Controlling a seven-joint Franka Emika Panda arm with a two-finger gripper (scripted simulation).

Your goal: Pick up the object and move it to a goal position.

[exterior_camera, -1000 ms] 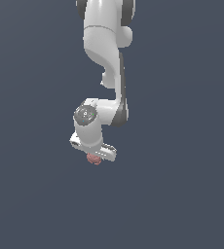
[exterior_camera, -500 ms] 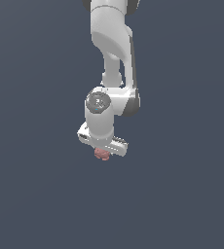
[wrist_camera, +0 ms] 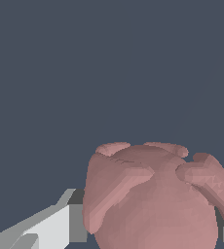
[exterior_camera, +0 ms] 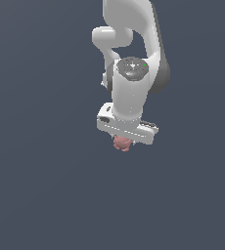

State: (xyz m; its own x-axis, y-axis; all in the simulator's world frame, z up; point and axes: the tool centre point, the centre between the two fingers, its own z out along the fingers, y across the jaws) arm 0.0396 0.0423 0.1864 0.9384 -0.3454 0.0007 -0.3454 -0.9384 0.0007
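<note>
The object is a small dusty pink-red lumpy ball (exterior_camera: 122,143). In the exterior view it hangs just under the white hand of the arm, only its top hidden by it. My gripper (exterior_camera: 123,142) is shut on the ball and holds it above the dark grey floor. In the wrist view the ball (wrist_camera: 153,199) fills the lower part of the picture, close to the camera, with a white and grey finger (wrist_camera: 55,226) beside it. The other finger shows only as a grey sliver at the picture's edge.
The white arm (exterior_camera: 134,58) reaches down from the top of the exterior view. A plain dark grey surface (exterior_camera: 46,195) lies all around and below, with no other object in view.
The arm has moved to the exterior view's right with the ball held under the hand, and the hand now looks larger in that view.
</note>
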